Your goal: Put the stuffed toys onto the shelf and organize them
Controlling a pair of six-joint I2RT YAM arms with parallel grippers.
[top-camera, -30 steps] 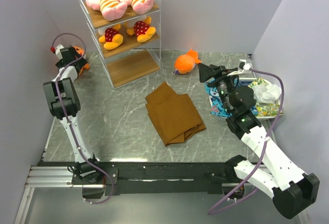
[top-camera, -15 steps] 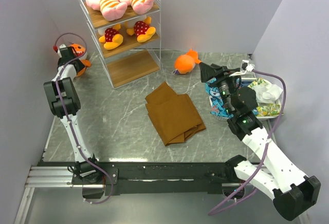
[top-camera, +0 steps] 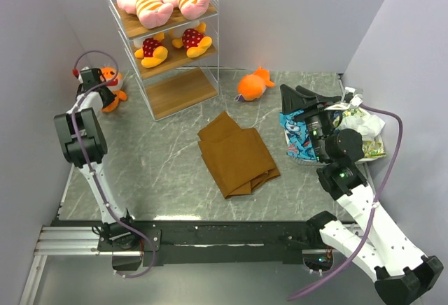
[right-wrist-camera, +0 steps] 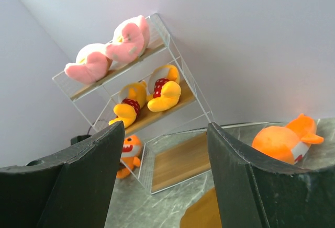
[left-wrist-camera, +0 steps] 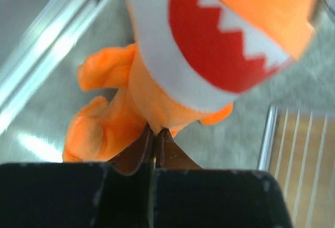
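The shelf (top-camera: pixel 180 91) stands at the back left, a white wire rack with three wooden boards. Two pink stuffed toys (top-camera: pixel 150 1) lie on its top board and two yellow ones in red dotted outfits (top-camera: pixel 152 50) on the middle board; the bottom board is bare. Left of the shelf, my left gripper (top-camera: pixel 98 87) is shut on an orange shark toy (left-wrist-camera: pixel 209 45), pinching plush under its mouth. A second orange shark (top-camera: pixel 253 84) lies on the table right of the shelf. My right gripper (right-wrist-camera: pixel 165 128) hangs open and holds nothing, raised at the right.
A folded brown cloth (top-camera: pixel 236 152) lies mid-table. A pile of colourful patterned fabric (top-camera: pixel 297 140) and a tray of crumpled items (top-camera: pixel 364 126) sit at the right, under the right arm. Walls close in on the left, back and right.
My left gripper's jaws have closed on the shark toy beside the shelf. The right arm has drawn back to the right, its gripper still open.
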